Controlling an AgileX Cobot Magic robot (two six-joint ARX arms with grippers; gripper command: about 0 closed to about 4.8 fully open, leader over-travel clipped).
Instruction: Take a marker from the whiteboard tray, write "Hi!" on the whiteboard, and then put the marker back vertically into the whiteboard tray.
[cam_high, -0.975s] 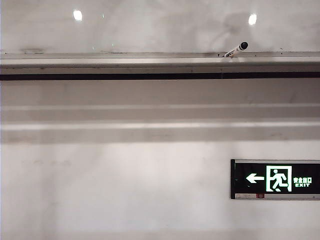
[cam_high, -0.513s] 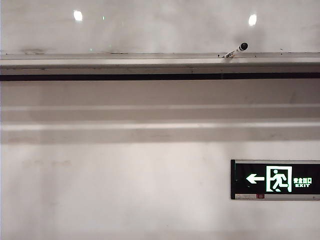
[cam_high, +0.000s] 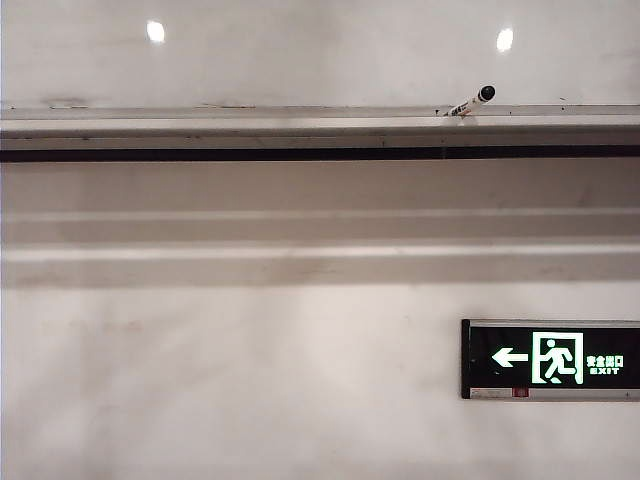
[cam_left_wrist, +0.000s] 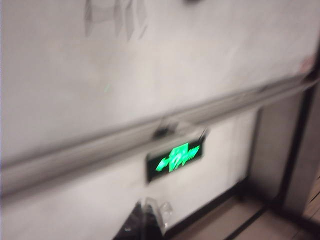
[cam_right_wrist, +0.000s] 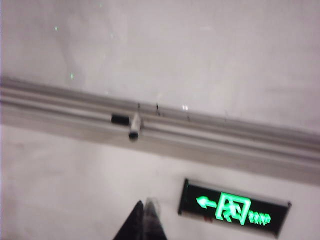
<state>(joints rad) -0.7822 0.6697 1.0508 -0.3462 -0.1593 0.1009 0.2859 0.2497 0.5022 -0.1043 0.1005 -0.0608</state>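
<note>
The marker (cam_high: 472, 101) stood in the whiteboard tray (cam_high: 250, 122) toward the two o'clock part of the exterior view, leaning with its black cap end tilted up and away toward the one o'clock side, its lower end down in the tray. Behind it the whiteboard (cam_high: 300, 60) mirrored two round ceiling lights. Below the tray ran pale stepped mouldings (cam_high: 300, 230), and at four o'clock a green exit sign (cam_high: 550, 359) glowed on the wall. Neither arm showed in that view.

In the right wrist view the right hand (cam_right_wrist: 145, 220) hung well apart from the tray (cam_right_wrist: 225, 137), its fingertips pressed together with nothing between them. The marker (cam_right_wrist: 134, 125) rested in the tray ahead of it, a small dark piece (cam_right_wrist: 119, 119) just beside it, and the exit sign (cam_right_wrist: 232, 208) lay below the tray.

The left wrist view was blurred. The left hand (cam_left_wrist: 145, 222) showed only as a dark tip with a clear part beside it; I could not tell whether it was parted or closed, and no object was visible in it. The tray (cam_left_wrist: 100, 147), the exit sign (cam_left_wrist: 176, 156) and faint strokes (cam_left_wrist: 115, 17) on the whiteboard (cam_left_wrist: 175, 65) lay well beyond it.
</note>
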